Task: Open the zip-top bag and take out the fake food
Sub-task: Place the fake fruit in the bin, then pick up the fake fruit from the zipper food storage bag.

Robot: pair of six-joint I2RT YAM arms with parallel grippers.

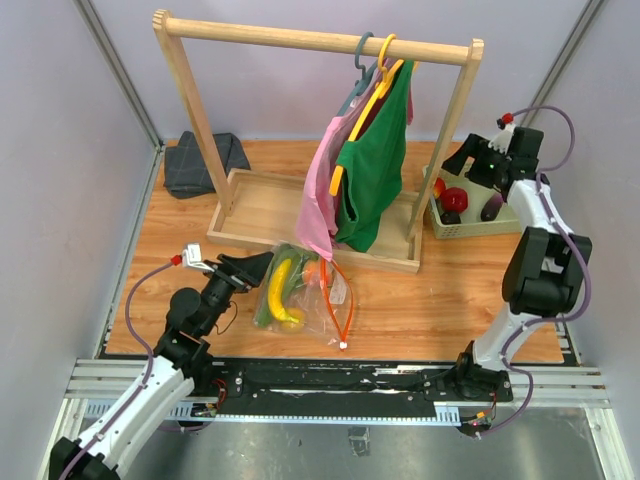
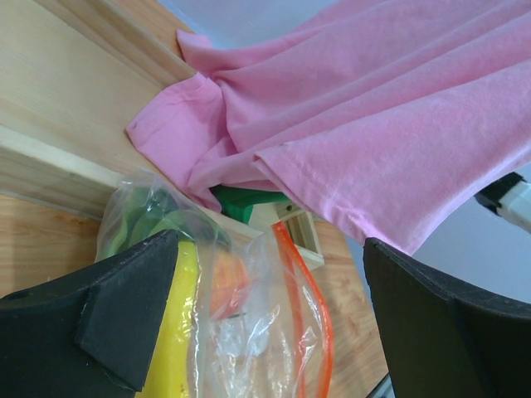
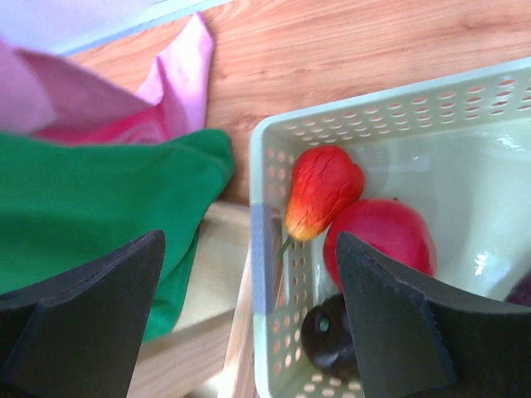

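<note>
The clear zip-top bag [image 1: 305,295] lies on the table in front of the rack, its orange-red zip strip [image 1: 342,298] gaping in a loop and its white slider [image 1: 343,346] at the near end. Inside are a yellow banana [image 1: 282,290], green pieces [image 1: 266,305] and an orange-peach fruit [image 1: 314,270]. My left gripper [image 1: 256,268] is open at the bag's left side; in the left wrist view [image 2: 270,274] the bag [image 2: 249,340], banana [image 2: 174,348] and strip [image 2: 311,315] sit between its fingers. My right gripper [image 1: 478,160] is open and empty above the pale green basket [image 1: 500,228], which holds red fruits [image 3: 322,191] [image 3: 382,236] and a dark piece [image 3: 332,332].
A wooden clothes rack [image 1: 315,40] with a tray base [image 1: 255,215] stands mid-table. A pink garment [image 1: 320,190] and a green one [image 1: 375,170] hang from it, the pink hem touching the bag. A folded grey cloth [image 1: 200,162] lies at the back left.
</note>
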